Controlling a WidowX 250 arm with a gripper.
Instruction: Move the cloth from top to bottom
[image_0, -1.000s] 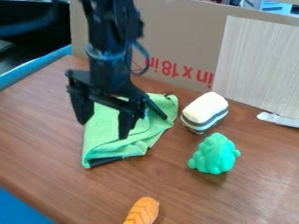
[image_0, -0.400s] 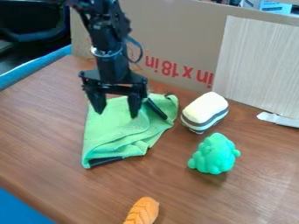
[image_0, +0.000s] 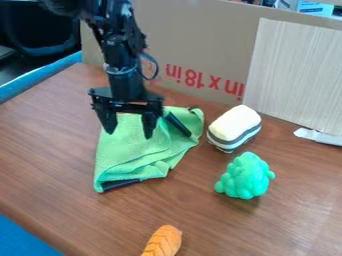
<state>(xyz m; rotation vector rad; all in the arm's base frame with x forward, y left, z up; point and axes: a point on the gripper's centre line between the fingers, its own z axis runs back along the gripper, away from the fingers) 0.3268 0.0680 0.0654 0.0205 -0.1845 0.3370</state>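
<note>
Gripper (image_0: 128, 133) now sits farther toward twelve o'clock, fingers wide apart, apparently empty over the unmoved cloth (image_0: 127, 156), which lies at ten o'clock from the bumpy toy (image_0: 245, 176); six-o'clock drag likely still due.

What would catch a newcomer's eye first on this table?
Probably the bright green cloth, spread in rumpled folds left of centre in the view, with the open black gripper over its upper part. Next, the knobbly green toy to its right, in front of the white-and-grey striped block, and the orange piece at the view's bottom edge.
</note>
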